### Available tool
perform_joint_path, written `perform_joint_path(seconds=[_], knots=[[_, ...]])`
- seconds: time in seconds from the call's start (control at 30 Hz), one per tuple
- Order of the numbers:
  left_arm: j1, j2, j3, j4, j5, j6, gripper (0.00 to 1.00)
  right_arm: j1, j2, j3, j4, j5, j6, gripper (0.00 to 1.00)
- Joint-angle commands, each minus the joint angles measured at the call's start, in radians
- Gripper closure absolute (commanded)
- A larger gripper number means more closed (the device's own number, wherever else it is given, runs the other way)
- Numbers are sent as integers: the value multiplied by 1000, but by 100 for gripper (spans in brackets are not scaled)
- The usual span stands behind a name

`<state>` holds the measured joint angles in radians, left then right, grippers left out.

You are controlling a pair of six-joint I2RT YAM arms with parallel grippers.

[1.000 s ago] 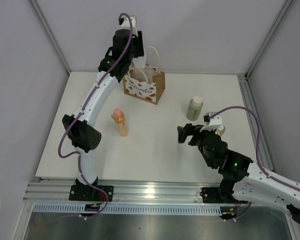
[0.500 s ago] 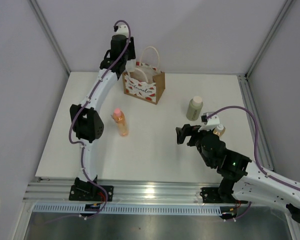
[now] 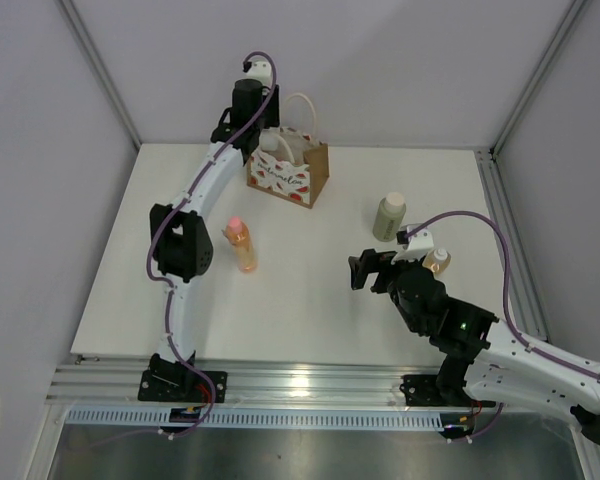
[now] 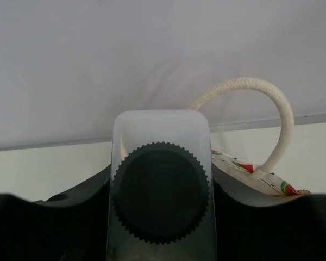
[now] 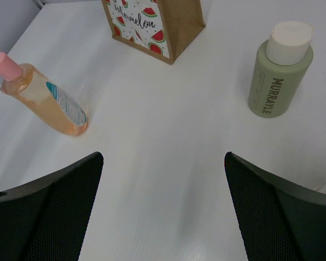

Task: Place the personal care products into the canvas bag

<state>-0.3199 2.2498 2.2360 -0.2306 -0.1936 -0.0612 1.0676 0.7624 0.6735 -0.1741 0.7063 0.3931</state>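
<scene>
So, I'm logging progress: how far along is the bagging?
Done: nothing visibly bagged. In hand: the left claw holds the black-lidded jar at the canvas bag. Left: peach bottle, olive bottle and amber bottle sit on the table; right claw open, empty.

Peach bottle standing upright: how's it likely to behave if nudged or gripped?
The peach bottle stands upright on the table, so a nudge would probably tip it over. Its glossy clear body looks smooth, likely slippery in a pinch. It looks mostly full, so probably heavyish for its size.
</scene>
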Motion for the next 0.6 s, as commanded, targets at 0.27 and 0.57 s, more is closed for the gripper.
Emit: perform_joint_path(seconds=[0.27,0.57], knots=[[1,-170,-183,281,186,20,100,2,17,32,18,15,4,3],[-2,-243,-242,324,250,12,100,2,22,38,12,12,4,3]])
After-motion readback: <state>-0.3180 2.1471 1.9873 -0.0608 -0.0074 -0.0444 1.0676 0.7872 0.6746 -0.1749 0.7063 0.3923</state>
